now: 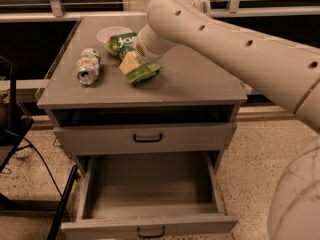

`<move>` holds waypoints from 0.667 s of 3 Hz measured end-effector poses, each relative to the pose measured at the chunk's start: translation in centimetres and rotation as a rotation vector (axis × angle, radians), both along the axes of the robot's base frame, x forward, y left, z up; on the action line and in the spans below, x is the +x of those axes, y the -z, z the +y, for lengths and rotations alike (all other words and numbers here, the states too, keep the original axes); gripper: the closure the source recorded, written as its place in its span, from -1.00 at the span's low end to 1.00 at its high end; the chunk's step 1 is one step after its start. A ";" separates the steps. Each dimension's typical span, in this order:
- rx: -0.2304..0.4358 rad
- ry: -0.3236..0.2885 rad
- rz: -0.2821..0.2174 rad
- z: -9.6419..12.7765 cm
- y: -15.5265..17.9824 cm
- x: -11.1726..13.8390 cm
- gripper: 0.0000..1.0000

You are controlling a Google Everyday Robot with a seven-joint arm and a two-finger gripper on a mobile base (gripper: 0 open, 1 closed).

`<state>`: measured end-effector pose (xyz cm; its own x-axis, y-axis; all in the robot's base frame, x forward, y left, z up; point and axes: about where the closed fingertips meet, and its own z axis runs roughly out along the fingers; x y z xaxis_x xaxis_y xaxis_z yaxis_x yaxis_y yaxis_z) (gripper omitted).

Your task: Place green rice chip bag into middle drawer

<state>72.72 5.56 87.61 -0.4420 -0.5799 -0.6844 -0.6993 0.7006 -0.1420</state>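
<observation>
The green rice chip bag lies crinkled on the grey cabinet top, its logo end pointing towards the back. My gripper is down on the middle of the bag, at the end of the large white arm reaching in from the right, and it hides part of the bag. The middle drawer is pulled out towards me below and holds nothing. Its black handle is at the front edge.
A crushed silver-green soda can lies to the left of the bag. A white bowl stands behind the bag. The drawer above is shut. Dark equipment and cables stand at the left on the floor.
</observation>
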 end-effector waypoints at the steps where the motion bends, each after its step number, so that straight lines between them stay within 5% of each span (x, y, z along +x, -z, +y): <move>1: 0.000 0.000 0.000 0.0 0.0 0.0 0.72; 2: 0.000 0.000 0.000 0.0 0.0 0.0 1.00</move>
<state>72.72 5.57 87.61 -0.4420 -0.5799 -0.6844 -0.6994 0.7005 -0.1420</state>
